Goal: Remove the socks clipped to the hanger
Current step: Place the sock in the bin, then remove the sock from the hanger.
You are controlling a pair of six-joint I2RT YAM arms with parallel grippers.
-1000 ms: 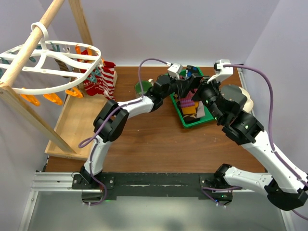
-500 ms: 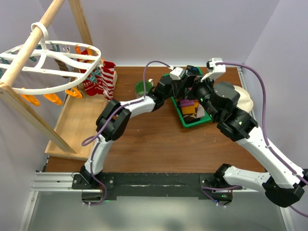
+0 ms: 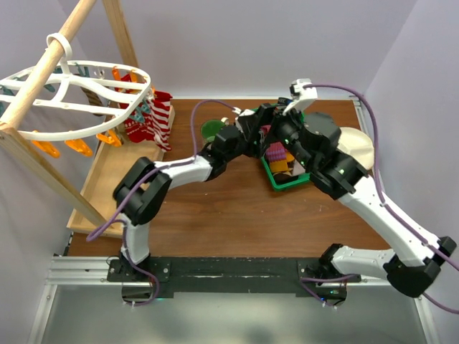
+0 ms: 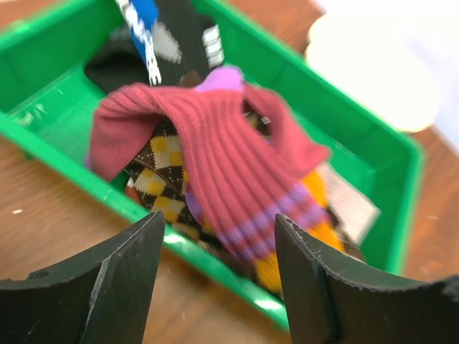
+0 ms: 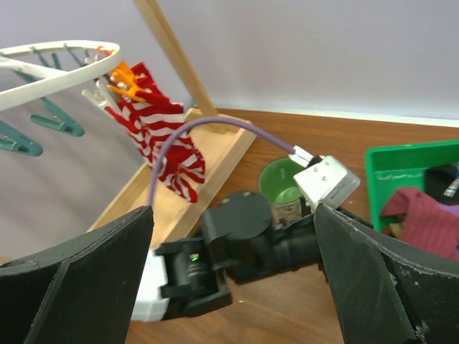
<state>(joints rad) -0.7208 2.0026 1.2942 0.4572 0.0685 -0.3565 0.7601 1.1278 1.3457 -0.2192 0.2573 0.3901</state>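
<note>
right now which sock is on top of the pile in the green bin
The dusty-red ribbed sock with purple stripes at one end. It drapes over the brown-and-yellow argyle sock; the black sock lies behind it.

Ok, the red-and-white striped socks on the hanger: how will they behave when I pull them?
Probably floppy: the striped socks hang limp in folds, so they should sag once lifted. Likely light, being thin knit fabric. An orange clip pinches their top, so a pull may swing the hanger, which dangles from a pole, before they release.
</note>
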